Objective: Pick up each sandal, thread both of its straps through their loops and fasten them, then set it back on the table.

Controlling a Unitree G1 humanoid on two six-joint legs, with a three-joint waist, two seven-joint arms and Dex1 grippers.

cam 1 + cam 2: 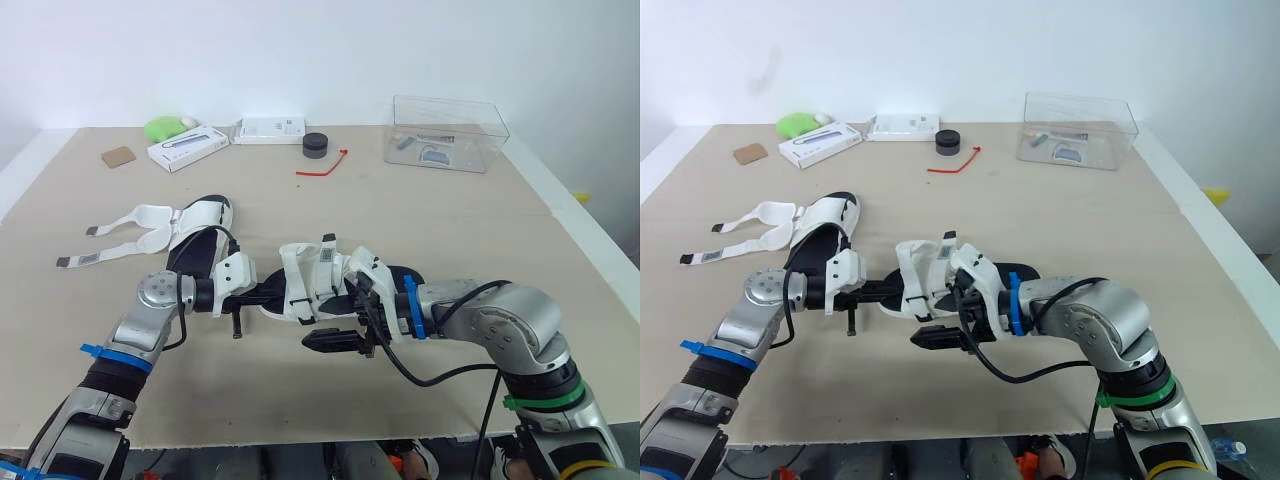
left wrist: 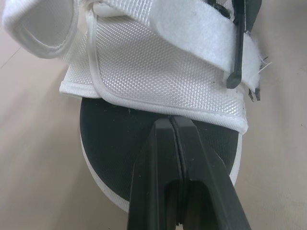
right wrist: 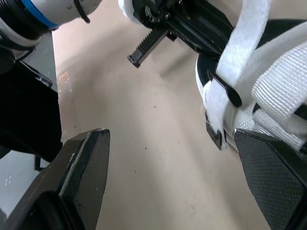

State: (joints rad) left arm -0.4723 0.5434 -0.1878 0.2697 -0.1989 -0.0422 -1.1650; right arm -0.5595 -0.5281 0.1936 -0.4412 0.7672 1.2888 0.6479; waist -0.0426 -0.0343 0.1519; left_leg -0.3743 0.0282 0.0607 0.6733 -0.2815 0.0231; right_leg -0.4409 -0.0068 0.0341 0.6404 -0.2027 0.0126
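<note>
Two sandals lie on the counter [image 1: 450,230].

**Near sandal** [image 1: 310,282]: it sits at the front centre, between the two end effectors, with its black sole on the counter. Its white straps [image 1: 300,268] are folded up over the upper. Whether they are fastened cannot be told.

**Far sandal** [image 1: 200,235]: it sits further back, to the robot's left. Both of its straps [image 1: 120,220] lie spread flat on the counter, unfastened, pointing left.

**Left end effector** [image 2: 171,122]: clenched, the two fingers pressed together with no gap. The tips sit at the near sandal's black insole, just beside the edge of the white upper.

**Right end effector** [image 3: 172,136]: released, the fingers spread wide. One finger [image 3: 273,177] is just beside the near sandal's strapped side. The other finger [image 3: 81,177] hangs over bare counter. Nothing is held.

**Back of the counter**:
- a clear box [image 1: 445,130] on the right
- a black puck [image 1: 316,145] and a red tie [image 1: 322,165] at the centre
- a white box [image 1: 187,147] and a brown card [image 1: 118,157] on the left
</note>
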